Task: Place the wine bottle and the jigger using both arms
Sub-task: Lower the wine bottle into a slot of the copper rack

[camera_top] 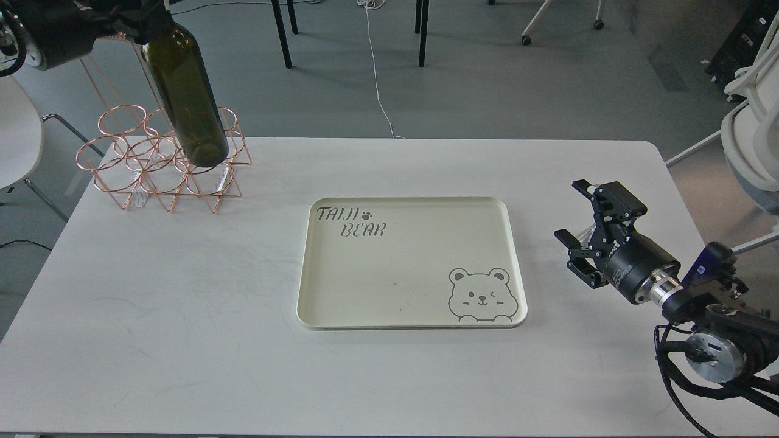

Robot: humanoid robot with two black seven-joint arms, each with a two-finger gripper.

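Head view — wine bottle (187, 97) neck hidden, cropped

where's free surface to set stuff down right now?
Tray interior is bare. Bare table runs left of it and along the near edge. Crowded: far-left corner, copper wire rack with the wine bottle over it; right gripper hovers right of tray.

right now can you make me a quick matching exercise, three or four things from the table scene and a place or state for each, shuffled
Things:
1. wine bottle
2. tray
3. wire rack
4. right pincer

Places or states:
A. far left corner of the table
B. held tilted, its base over the rack
C. centre of the table, nothing in it
D. open, at the tray's right

Pairs: 1-B, 2-C, 3-A, 4-D
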